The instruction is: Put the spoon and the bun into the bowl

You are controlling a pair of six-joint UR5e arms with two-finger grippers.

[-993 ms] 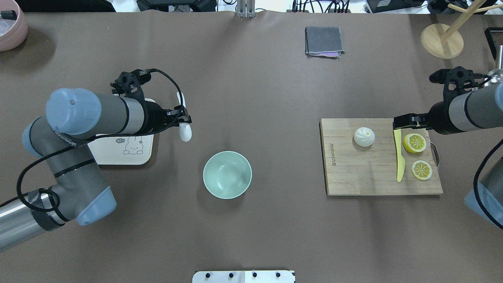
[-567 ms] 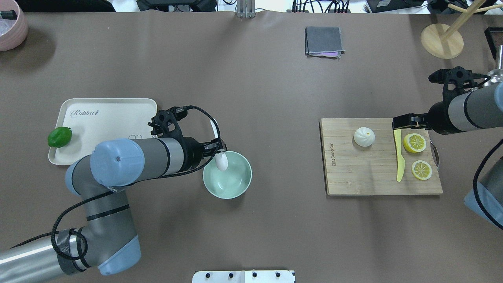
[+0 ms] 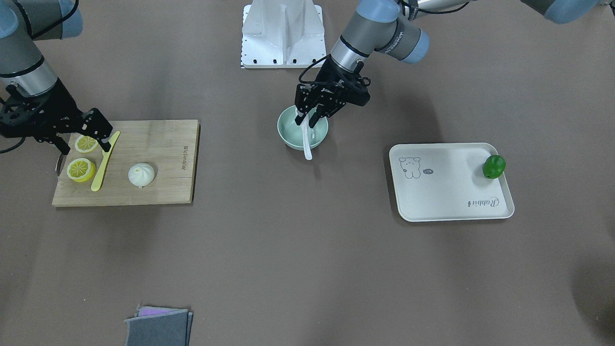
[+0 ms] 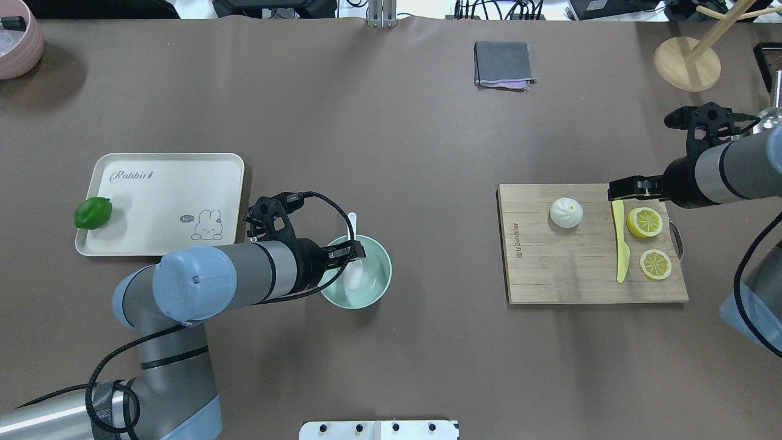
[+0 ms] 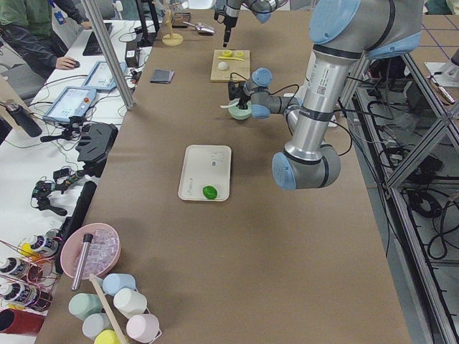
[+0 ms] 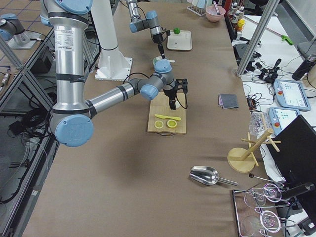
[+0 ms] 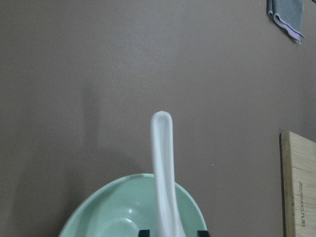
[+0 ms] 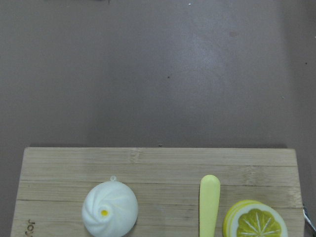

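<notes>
Spoon (image 7: 165, 168) leans in the bowl (image 4: 380, 269), scoop down inside, handle poking out over the rim on the side away from the robot. The left gripper (image 4: 353, 252) hangs over it with fingers parted. The left wrist view shows a gap on each side of the spoon, so nothing grips it.

The bun (image 4: 566, 212) sits on the board (image 4: 562, 275), well apart from the bowl, near the knife (image 4: 621, 250) and two lemon slices (image 4: 645, 222). Burnt lettering runs along the board's edge; only "Joy" reads clearly.

The right gripper (image 4: 618, 190) hovers by the knife's handle end; its fingers are wide open.

The tray (image 4: 159, 183) reads "Rabbit", with a bunny drawing and a "hi" bubble. A lime (image 4: 93, 212) lies at its outer edge.
</notes>
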